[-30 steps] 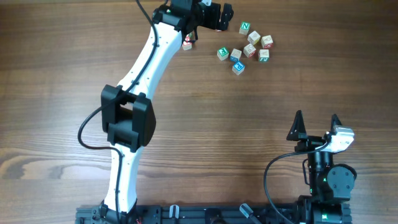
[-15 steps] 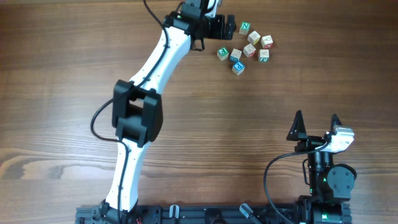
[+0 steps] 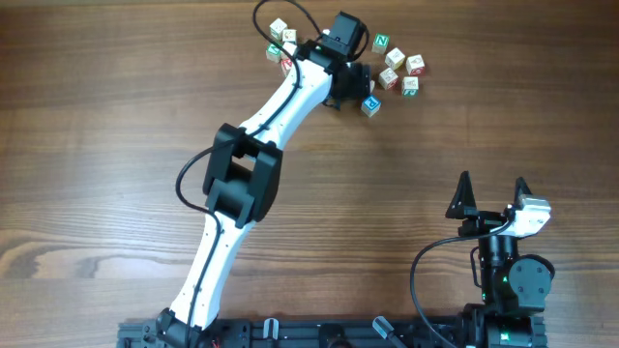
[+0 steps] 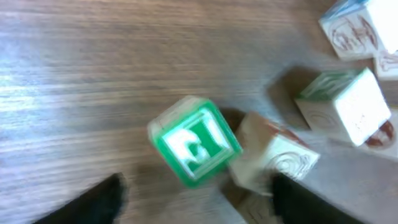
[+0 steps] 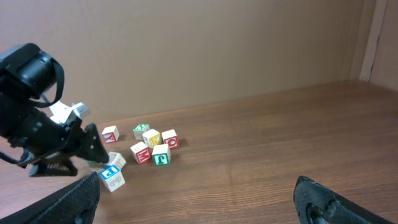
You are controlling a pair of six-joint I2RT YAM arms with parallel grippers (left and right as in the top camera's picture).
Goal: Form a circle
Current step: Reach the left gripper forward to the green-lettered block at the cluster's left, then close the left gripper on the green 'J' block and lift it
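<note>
Green-printed pale wooden cube (image 4: 194, 148) sat unpinched between your left gripper's (image 4: 196, 182) open jaws, mid-pick I reckon; next you needed to squeeze and carry it to the circle of pale wooden cubes (image 3: 281, 43) clumped near that gripper.

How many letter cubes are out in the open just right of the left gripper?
6 from above: green N cube farthest back; an upper pair beside it; a lower pair nearer; blue-letter cube nearest. The left gripper may hide more.

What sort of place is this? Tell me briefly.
Probably a robot test bench: a left arm and right arm mounted at a wooden table, toy letter blocks on it, plain wall behind.
</note>
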